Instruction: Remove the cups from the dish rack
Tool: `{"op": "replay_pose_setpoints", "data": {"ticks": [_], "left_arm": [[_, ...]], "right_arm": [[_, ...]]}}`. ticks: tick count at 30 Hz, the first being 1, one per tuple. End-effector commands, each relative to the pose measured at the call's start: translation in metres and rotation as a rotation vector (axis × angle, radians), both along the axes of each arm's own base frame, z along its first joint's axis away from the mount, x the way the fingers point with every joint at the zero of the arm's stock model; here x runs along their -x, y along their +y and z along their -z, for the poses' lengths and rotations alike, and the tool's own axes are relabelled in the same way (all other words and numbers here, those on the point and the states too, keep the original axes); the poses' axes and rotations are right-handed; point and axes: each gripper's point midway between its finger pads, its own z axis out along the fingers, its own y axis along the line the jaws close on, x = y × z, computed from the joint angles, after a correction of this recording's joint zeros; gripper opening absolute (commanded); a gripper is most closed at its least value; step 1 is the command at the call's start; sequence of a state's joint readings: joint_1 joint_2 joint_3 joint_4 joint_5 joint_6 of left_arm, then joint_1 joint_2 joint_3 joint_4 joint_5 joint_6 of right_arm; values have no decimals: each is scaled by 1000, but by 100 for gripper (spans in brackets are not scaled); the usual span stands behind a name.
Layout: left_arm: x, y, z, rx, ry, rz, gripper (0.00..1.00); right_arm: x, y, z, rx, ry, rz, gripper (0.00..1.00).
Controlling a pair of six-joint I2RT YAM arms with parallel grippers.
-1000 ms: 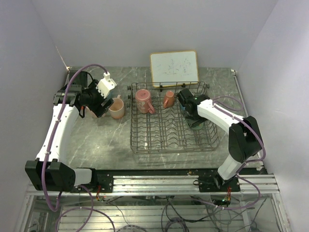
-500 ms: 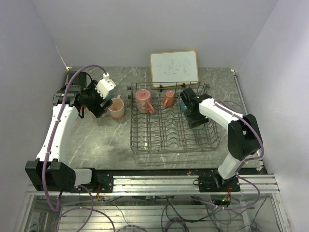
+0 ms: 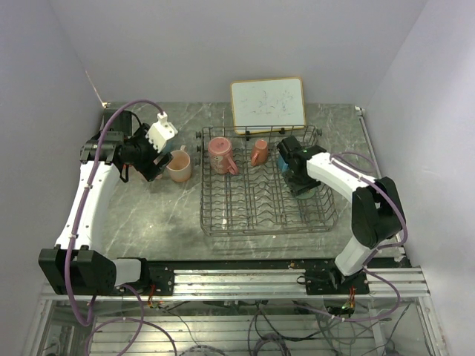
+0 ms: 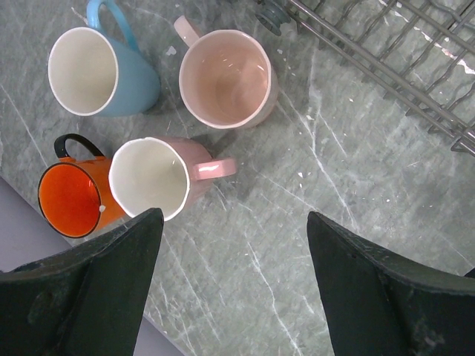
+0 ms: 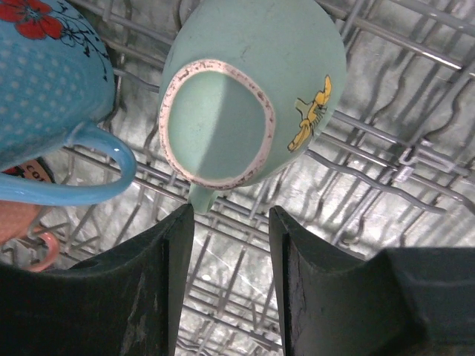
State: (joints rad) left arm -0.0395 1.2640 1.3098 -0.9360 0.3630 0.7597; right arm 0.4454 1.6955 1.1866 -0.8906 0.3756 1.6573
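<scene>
Overhead, only the peach mug (image 3: 179, 167) stands out on the bench (image 3: 148, 215) left of the dish rack (image 3: 260, 204); the left arm hides its neighbours. Left wrist camera uncovers the whole cluster: a light blue mug (image 4: 111, 74), the peach one beside it, a pink mug (image 4: 159, 178) and an orange mug (image 4: 70, 200). All four are upright with nothing inside, and the pink and orange ones touch. Left end effector (image 4: 230, 219) hangs above them with its fingers spread wide, gripping nothing; the pink mug's handle lies below the gap.

Inside the rack, the top view shows a dusty pink mug (image 3: 220, 154) and a smaller salmon mug (image 3: 259, 152) along the far side, while the right arm covers the far right part. Right wrist camera shows what sits there: a teal mug (image 5: 260, 81) tipped on the tines with its unglazed foot ring towards the lens, and a dotted blue mug (image 5: 44, 74) with a red flower beside it. Right end effector (image 5: 230, 215) is partly open and holds nothing. The teal mug's handle stub sits just beyond its fingertips, at the gap.
</scene>
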Motion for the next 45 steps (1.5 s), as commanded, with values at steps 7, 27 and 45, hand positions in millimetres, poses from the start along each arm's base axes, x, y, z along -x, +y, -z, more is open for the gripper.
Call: {"op": "replay_pose_setpoints", "data": {"ticks": [7,27,45], "left_arm": [[6,-4,-14,32,-20,17,89],[5,-5,-18,38,-15,16,89],[12,-8,-24,41,-11,48,88]], "right_arm": [[35,-26,-4,119,42,-58,42],[61,-21,11,303,104,-304,37],[35,4,-23,289,22,-375,43]]}}
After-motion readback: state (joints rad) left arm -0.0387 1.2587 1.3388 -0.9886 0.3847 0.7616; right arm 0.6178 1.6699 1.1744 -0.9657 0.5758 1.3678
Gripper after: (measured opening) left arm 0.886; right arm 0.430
